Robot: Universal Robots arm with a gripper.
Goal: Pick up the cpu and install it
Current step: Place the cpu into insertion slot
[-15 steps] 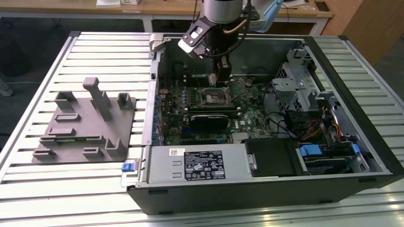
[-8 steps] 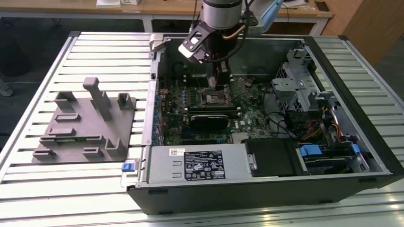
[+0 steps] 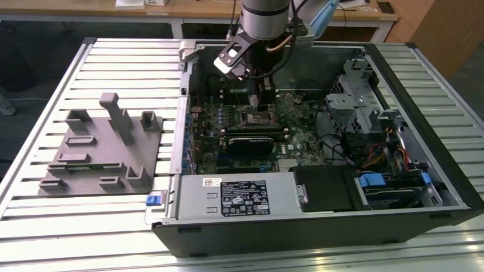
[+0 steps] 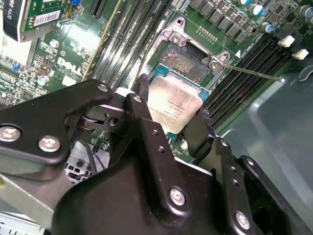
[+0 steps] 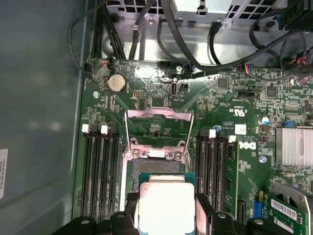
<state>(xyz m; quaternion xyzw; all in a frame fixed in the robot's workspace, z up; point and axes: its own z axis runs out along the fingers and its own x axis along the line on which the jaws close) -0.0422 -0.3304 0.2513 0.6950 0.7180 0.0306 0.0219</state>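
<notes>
Slatted metal table (image 3: 113,62) carries an open PC case (image 3: 302,238) lying on its side, with a grey tray (image 3: 98,164) just beside it on the exterior view's left. My claw (image 3: 259,107) reaches down into the case, above the motherboard (image 3: 302,141).

Grip: clamped on the cpu (image 4: 173,103). In the second wrist view my two black fingers (image 4: 146,112) press on opposite edges of the chip, its silver top facing the camera.

Position: the cpu (image 5: 166,203) hangs just over the socket (image 5: 156,156), overlapping its near edge in the first wrist view. The socket's metal frame (image 5: 157,127) is flipped up and open, contact field exposed. Memory slots (image 5: 98,166) run along both sides of the socket.

Contact between chip and socket: cannot tell. In the second wrist view the chip sits slightly askew to the socket (image 4: 188,61).
</notes>
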